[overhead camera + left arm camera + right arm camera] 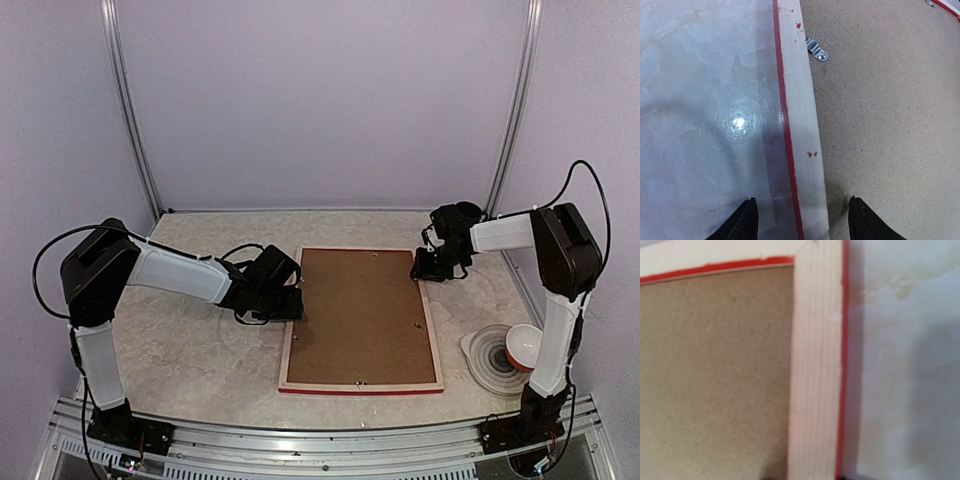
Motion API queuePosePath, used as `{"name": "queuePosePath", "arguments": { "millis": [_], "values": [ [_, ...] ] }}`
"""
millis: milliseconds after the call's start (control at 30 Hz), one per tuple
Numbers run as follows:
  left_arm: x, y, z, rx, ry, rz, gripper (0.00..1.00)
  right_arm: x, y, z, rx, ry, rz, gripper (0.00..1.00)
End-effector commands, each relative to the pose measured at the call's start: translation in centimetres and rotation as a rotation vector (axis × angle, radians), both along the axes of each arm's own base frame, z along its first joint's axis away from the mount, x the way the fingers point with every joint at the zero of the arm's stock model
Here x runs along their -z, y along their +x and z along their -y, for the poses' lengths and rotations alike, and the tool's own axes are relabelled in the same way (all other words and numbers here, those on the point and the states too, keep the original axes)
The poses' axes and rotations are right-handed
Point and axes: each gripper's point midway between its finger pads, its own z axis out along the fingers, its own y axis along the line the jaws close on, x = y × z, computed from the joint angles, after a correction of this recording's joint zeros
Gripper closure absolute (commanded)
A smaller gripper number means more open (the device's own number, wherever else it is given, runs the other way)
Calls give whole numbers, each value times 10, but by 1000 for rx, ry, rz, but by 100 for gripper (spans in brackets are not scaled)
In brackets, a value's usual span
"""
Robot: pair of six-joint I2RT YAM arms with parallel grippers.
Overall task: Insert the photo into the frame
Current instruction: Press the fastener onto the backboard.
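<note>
- Now the left hand (288, 302) sits low at the left long side of the large rectangular picture frame (360, 386), whose back is pale bare wood and whose outer edges are red.
- Its two black fingers (747, 222) are spread wide, one over the pale marbled bench (190, 340) and the other over the plain brown backing board (360, 315). The wooden rail runs between them and they grip nothing.
- A small silver metal turn clip (816, 48) sits on the inner edge of that rail, farther along.
- The right hand (432, 266) is down at the frame's far right corner. It is partly open.
- The frame lies flat and face down in the middle of the bench, with the board filling its opening.
- Near the right arm's base, a white bowl with an orange outside (522, 345) rests on a round grey plate (485, 360).
</note>
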Motion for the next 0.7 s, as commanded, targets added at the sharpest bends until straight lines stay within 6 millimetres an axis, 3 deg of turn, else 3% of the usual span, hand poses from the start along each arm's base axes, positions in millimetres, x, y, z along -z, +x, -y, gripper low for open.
{"name": "queuePosePath", "arguments": {
  "millis": [0, 67, 267, 400, 667],
  "values": [
    [-5, 0, -7, -9, 2, 4, 39, 14, -15, 3, -11, -29, -46, 76],
    [-5, -1, -8, -10, 3, 4, 39, 14, -16, 3, -12, -26, -47, 76],
    [-10, -1, -9, -11, -5, 11, 39, 0, -16, 2, -18, -15, -31, 54],
    [-12, -1, -8, -10, -11, 14, 39, -16, -15, 7, 3, -9, -4, 54],
    [-11, -2, -7, -7, -21, 13, 39, -16, -20, 12, 9, -14, -6, 62]
  ]
}}
